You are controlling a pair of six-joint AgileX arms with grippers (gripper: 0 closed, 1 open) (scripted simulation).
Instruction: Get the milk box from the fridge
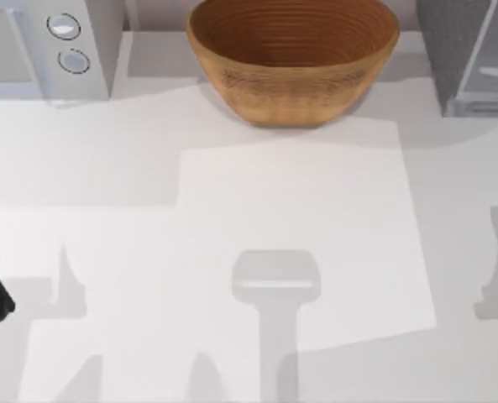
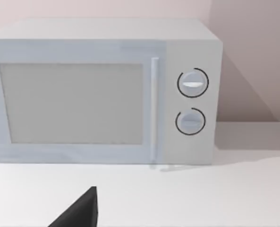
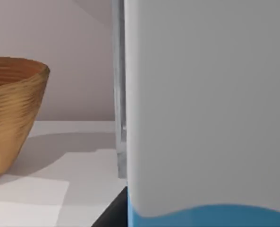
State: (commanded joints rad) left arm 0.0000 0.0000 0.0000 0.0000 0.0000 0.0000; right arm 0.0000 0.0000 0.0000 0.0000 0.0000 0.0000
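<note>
While right gripper state unclear, milk box (image 3: 206,104) pale-sided, blue band.

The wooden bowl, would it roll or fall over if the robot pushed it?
Probably not. The wooden bowl stands upright on the white table, wide at its rim and narrower at its foot, so a low push would likely slide it. A shove up near the rim might rock it. Its ribbed wall looks thick and stiff, so it should hold its shape.
</note>
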